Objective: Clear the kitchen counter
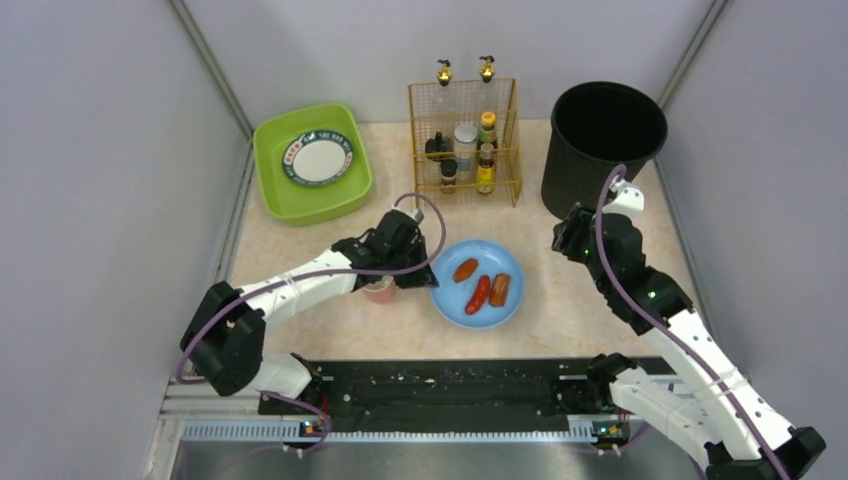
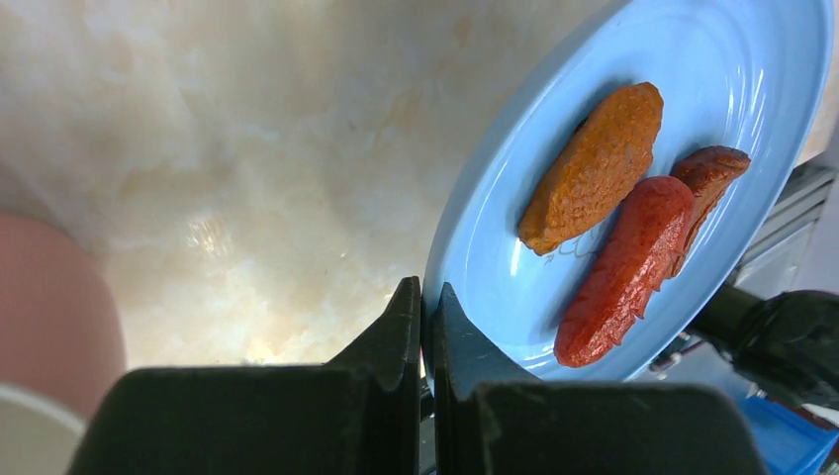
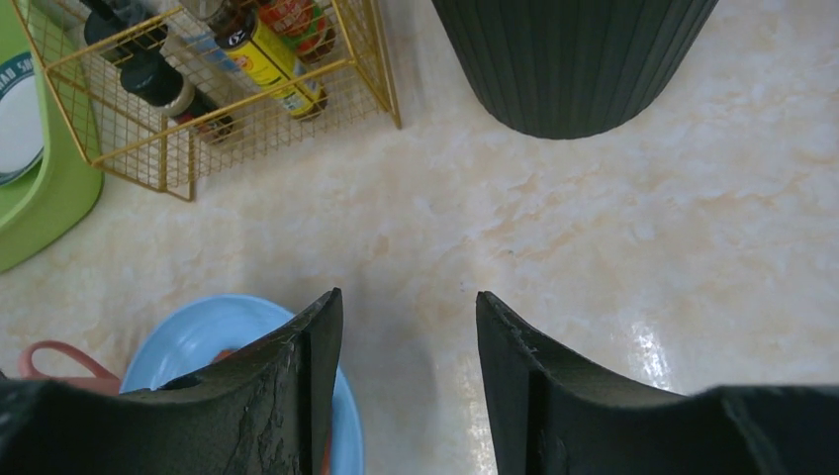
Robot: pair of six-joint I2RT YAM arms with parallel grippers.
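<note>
Pale beige marbled kitchen counter (image 1: 560,215) spans view centre. Left gripper (image 2: 427,294) fingers pressed together at rim of round blue plate (image 2: 495,267), 9 o'clock side. Right gripper (image 3: 409,302) fingers apart over bare counter, plate's 2 o'clock.

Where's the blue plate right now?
Top view: the blue plate is held centrally above the kitchen counter, before the gold rack, pink cup at its left, left gripper pinching that rim.

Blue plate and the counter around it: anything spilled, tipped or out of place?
Nothing stands out. The blue plate is held above the kitchen counter, its three food pieces all on it. Bottles in the wire rack stand upright. The left gripper is shut right at the plate's rim.
</note>
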